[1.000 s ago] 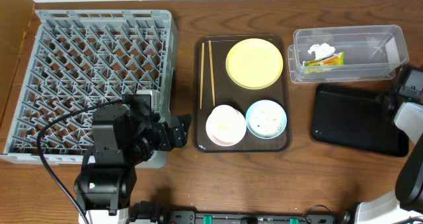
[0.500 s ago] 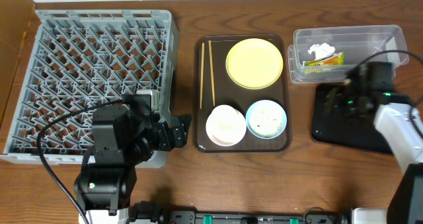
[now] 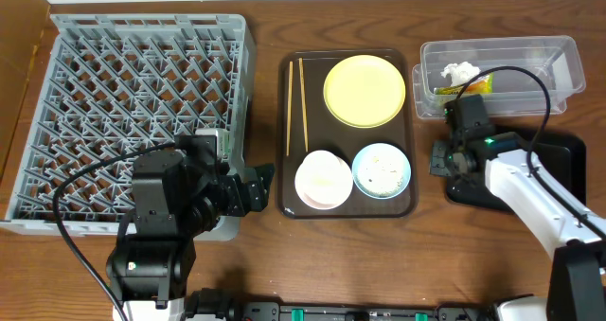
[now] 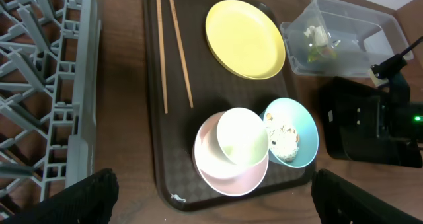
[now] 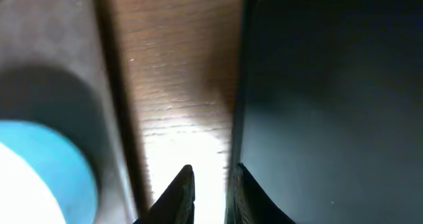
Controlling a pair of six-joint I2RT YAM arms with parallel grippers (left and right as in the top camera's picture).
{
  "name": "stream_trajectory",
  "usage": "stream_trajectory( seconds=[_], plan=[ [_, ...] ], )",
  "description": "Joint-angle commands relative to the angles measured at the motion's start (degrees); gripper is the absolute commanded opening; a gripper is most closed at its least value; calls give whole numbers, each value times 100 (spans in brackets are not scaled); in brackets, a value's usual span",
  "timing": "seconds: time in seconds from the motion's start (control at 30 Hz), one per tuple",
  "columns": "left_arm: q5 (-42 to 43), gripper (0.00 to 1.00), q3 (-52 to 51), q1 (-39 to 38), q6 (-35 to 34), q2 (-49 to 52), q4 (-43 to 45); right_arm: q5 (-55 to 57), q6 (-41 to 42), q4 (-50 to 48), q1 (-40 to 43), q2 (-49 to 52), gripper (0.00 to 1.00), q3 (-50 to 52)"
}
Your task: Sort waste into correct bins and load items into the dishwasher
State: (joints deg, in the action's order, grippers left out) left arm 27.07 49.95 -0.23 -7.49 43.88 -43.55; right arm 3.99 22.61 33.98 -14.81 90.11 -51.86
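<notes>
Closest in, the left gripper has its fingers spread wide and holds nothing. Next comes the round light blue bowl on the dark brown serving tray, with beige rice-like food scraps inside. The bowl looks hard, smooth and light. The scraps are loose, so pinch its thin rim on the right side and keep it flat. Just beside it, by the shallow black rectangular tray, the right gripper shows only a thin gap and holds nothing.
</notes>
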Motion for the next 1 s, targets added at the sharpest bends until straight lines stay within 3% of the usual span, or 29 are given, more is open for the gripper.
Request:
stream_trajectory(
  seconds=[0.0,0.17,0.23,0.43,0.57,0.93,0.97],
  plan=[
    [79,94,138,-17,11,-2,-15,518,522,17,-50,299,14,98],
    [79,94,138,-17,11,-2,-13,433,605,26,-50,455,1,98],
    [79,95,138,-17,11,-2,-15,531,481,-2,-48,452,1,96],
    [79,94,138,-17,11,-2,-13,695,-1029,-407,-50,452,1,96],
    [79,94,138,-17,11,-2,-15,592,-1379,-444,-50,452,1,96],
    [79,95,138,-17,11,-2,-13,-177,-673,-426,-50,450,2,94],
    [79,95,138,-17,11,-2,-13,-219,-625,-411,-50,450,13,96]
  ],
)
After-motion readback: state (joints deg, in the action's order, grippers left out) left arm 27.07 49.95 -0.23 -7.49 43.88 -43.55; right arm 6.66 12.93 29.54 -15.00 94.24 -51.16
